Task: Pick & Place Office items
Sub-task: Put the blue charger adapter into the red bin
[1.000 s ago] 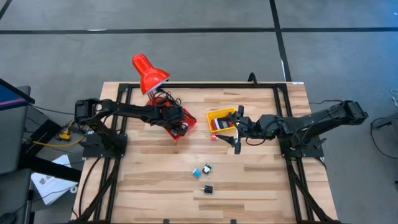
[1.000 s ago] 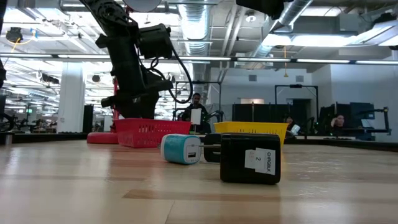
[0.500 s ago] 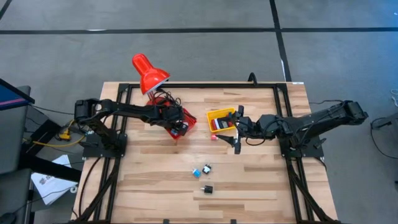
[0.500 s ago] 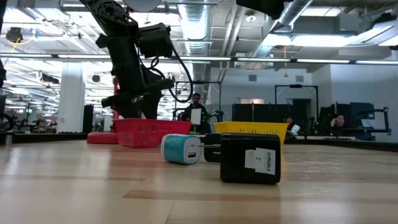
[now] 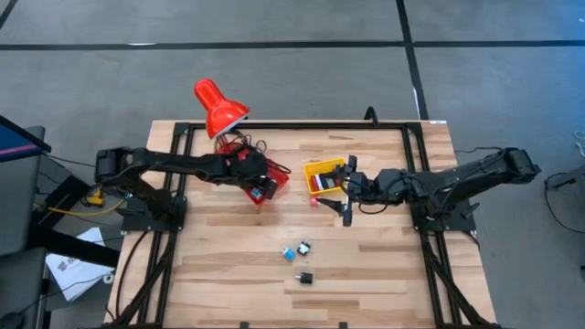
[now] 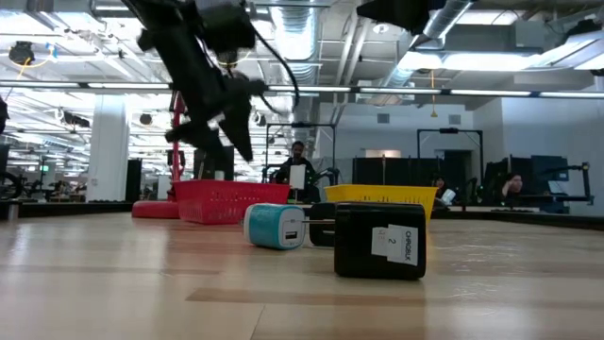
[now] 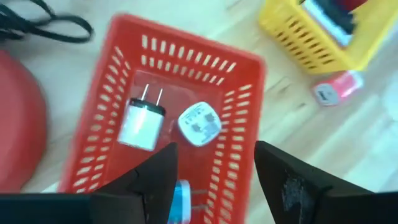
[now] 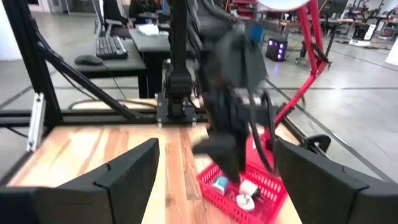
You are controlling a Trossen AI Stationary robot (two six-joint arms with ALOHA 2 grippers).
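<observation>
A white charger (image 7: 142, 123) lies flat in the red mesh basket (image 7: 99, 134), its two metal prongs pointing toward the basket's far wall, so its long axis runs along the basket's length. Just beside it lies a white rounded plug (image 7: 199, 122), label side up, and a cyan piece (image 7: 180, 200) sits nearer the wrist camera, partly hidden by a finger. The left gripper (image 5: 259, 183) hangs over this basket with its fingers (image 7: 153, 180) spread apart and nothing between them.

A small red block (image 7: 336, 89) lies on the wooden table (image 5: 219, 265) just beside the yellow mesh basket (image 5: 322, 167), long axis roughly along that basket's side. The yellow basket holds red, black and white pieces, too small to tell which way they point.

Well apart, toward the table's front, a cyan charger (image 6: 274, 226) and a black adapter (image 6: 379, 240) stand close together; the black one shows a white label toward the low camera.

The right gripper (image 5: 348, 208) hovers well above the table beside the yellow basket, its fingers (image 8: 118, 180) standing wide and empty. A red desk lamp (image 5: 218, 110) stands at the back edge
</observation>
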